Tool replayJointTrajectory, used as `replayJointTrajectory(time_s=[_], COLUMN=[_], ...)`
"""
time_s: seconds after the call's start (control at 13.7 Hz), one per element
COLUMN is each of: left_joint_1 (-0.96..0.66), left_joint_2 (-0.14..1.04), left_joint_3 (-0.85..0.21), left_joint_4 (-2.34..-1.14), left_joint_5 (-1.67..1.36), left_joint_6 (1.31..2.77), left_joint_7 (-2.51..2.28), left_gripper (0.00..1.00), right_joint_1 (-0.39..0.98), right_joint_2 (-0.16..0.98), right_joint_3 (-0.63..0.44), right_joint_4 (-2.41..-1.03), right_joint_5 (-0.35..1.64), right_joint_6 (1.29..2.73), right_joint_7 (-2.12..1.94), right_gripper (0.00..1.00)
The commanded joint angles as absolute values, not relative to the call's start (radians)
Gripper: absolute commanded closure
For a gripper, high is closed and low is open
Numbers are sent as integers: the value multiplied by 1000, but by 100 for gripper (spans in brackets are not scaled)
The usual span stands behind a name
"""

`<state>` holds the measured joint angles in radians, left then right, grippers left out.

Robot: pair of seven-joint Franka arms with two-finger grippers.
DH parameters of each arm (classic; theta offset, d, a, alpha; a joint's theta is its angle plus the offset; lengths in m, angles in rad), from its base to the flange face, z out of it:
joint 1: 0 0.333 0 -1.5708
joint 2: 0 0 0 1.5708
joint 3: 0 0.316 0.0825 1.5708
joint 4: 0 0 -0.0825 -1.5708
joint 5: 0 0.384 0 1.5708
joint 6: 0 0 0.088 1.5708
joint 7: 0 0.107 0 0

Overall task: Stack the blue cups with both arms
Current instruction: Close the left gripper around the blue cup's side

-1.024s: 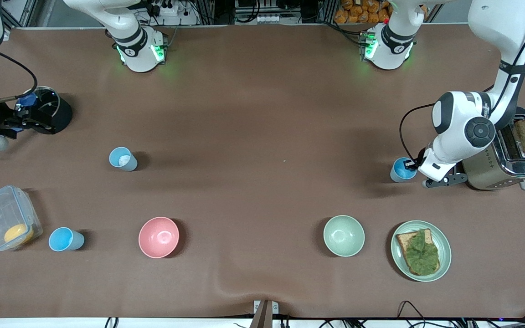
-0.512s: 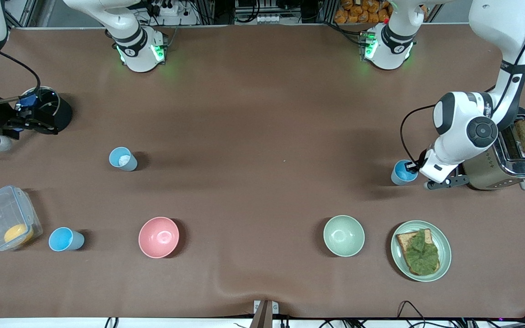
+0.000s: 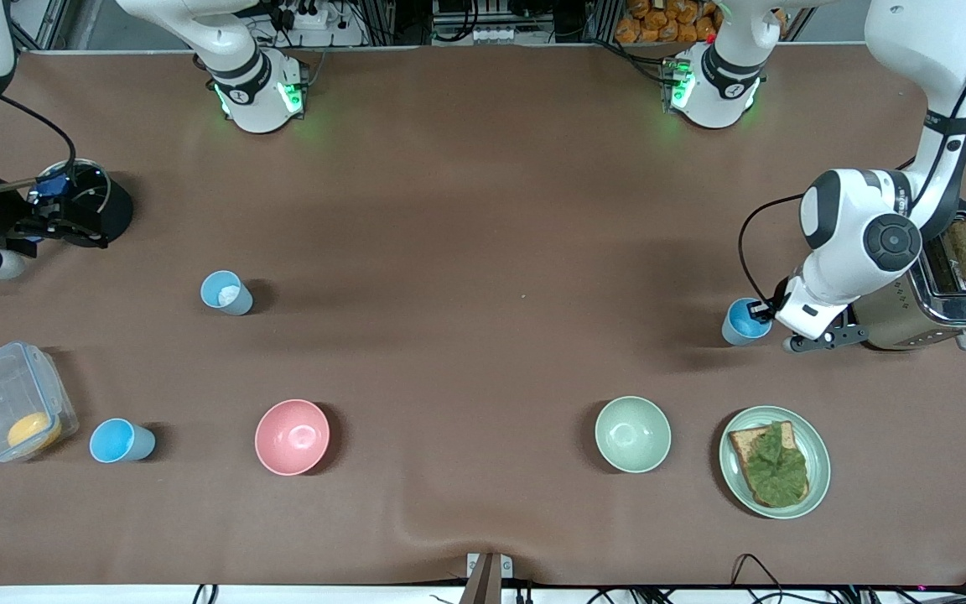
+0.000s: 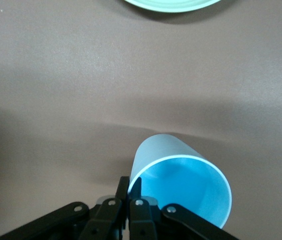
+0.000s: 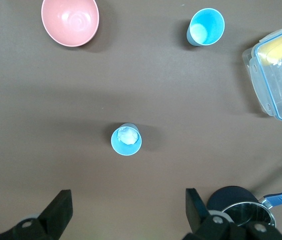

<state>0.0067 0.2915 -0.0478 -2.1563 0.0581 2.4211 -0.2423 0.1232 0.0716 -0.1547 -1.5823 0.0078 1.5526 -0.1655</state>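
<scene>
A paler blue cup [image 3: 225, 293] with a white patch inside stands upright toward the right arm's end; it also shows in the right wrist view [image 5: 126, 139]. A brighter blue cup [image 3: 120, 441] stands nearer the front camera, beside a clear box, and shows in the right wrist view [image 5: 206, 26]. A third blue cup [image 3: 743, 322] is beside the toaster. My left gripper [image 3: 764, 314] is shut on that cup's rim [image 4: 181, 185], one finger inside and one outside [image 4: 129, 186]. My right gripper [image 3: 51, 225] is open and empty [image 5: 128, 210], high over the table beside a black pot.
A black pot [image 3: 89, 205] with a blue handle sits under the right hand. A clear box [image 3: 9, 403], pink bowl [image 3: 292, 436], pale green bowl [image 3: 632, 434] and plate with toast [image 3: 775, 461] line the nearer side. A toaster [image 3: 936, 294] stands beside the left hand.
My left gripper and its blue cup have shifted slightly toward the front camera and the toaster. The right hand has barely moved.
</scene>
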Motion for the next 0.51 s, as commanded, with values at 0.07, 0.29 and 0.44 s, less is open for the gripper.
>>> replayJointTrajectory(time_s=[0.07,0.29,0.44], left_joint_1=[15,15,15], left_joint_2=[279,281,281], left_joint_3=[-54,-54,-54], left_joint_4=[-2157,-2160,-2158], left_joint_5=[77,77,77], left_joint_6=[2413,2413,2414], left_joint_7=[-244,-242,-244], left_gripper=[100,100,100], right_joint_1=[132,130,126], right_joint_2=[51,51,52], right_joint_3=[-156,-158,-158], right_joint_4=[-1605,-1608,-1620], right_joint_5=[-3,-6,-11], right_joint_6=[1560,1563,1566], right_joint_7=[-152,-153,-153], right_gripper=[0,0,0])
